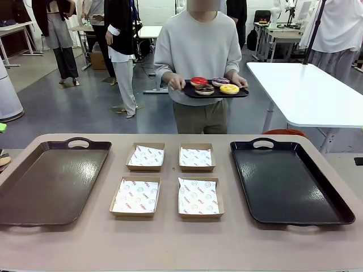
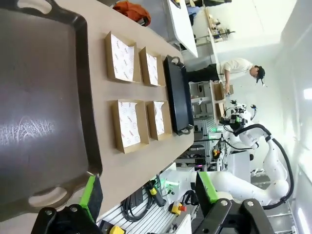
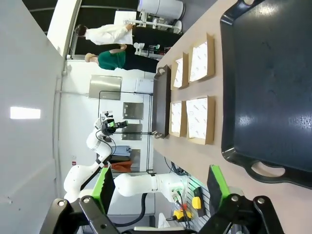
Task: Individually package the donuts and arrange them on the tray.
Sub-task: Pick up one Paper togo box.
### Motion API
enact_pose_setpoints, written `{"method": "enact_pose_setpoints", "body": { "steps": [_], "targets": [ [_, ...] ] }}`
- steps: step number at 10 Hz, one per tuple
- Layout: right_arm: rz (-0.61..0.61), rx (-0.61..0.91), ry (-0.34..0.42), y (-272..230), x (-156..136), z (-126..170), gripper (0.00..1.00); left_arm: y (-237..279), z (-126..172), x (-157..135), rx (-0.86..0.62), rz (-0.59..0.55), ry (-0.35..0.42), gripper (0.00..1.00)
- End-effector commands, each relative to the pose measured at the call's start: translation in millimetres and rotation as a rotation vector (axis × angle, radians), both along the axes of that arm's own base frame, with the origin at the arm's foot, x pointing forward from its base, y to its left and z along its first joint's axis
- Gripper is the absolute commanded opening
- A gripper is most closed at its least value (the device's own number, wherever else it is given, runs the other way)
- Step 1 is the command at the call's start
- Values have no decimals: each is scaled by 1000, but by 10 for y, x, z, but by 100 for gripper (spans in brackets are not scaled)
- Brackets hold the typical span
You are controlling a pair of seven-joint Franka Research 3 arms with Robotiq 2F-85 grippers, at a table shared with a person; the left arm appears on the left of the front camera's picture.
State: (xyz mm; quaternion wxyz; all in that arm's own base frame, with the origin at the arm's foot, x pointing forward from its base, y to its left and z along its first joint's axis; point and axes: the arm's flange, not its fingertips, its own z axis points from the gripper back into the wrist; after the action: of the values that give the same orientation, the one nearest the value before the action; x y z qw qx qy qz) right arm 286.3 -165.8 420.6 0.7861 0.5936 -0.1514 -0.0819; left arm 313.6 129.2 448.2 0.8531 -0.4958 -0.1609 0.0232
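Front view: you had the donuts (image 1: 214,86) on a small tray (image 1: 242,93) held by the person (image 1: 198,48) beyond the table (image 1: 170,243). Four lined boxes (image 1: 146,157) lay between a brown tray (image 1: 48,184) and a black tray (image 1: 286,184).
Left wrist: your left hand (image 2: 146,189) stood wide, empty.
Right wrist: right hand (image 3: 160,183) likewise.

Four boxes (image 1: 136,196) lie between the left tray (image 1: 51,181) and right tray (image 1: 289,181).

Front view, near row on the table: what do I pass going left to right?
Dark brown plastic tray → near-left cardboard box lined with printed paper → near-right cardboard box lined with printed paper → glossy black plastic tray.
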Motion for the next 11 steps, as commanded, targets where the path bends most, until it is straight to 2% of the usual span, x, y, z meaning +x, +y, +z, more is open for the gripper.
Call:
{"method": "enact_pose_setpoints", "body": {
  "steps": [1, 6, 7, 8, 11],
  "targets": [
    [27, -6, -18, -2, -173, -88, 100, 184, -47, -134, -2, 27, 15, 100],
    [3, 2, -9, -310, -340, -126, 100, 498, -164, -431, -9, 25, 12, 100],
    [4, 5, -22, -302, -341, -113, 100, 460, -156, -426, -3, 23, 3, 100],
    [-2, -4, 11, -227, -281, -94, 100, 455, -115, -375, -18, 47, 26, 100],
    [-2, -4, 11, -227, -281, -94, 100, 455, -115, -375, -18, 47, 26, 100]
  ]
}}
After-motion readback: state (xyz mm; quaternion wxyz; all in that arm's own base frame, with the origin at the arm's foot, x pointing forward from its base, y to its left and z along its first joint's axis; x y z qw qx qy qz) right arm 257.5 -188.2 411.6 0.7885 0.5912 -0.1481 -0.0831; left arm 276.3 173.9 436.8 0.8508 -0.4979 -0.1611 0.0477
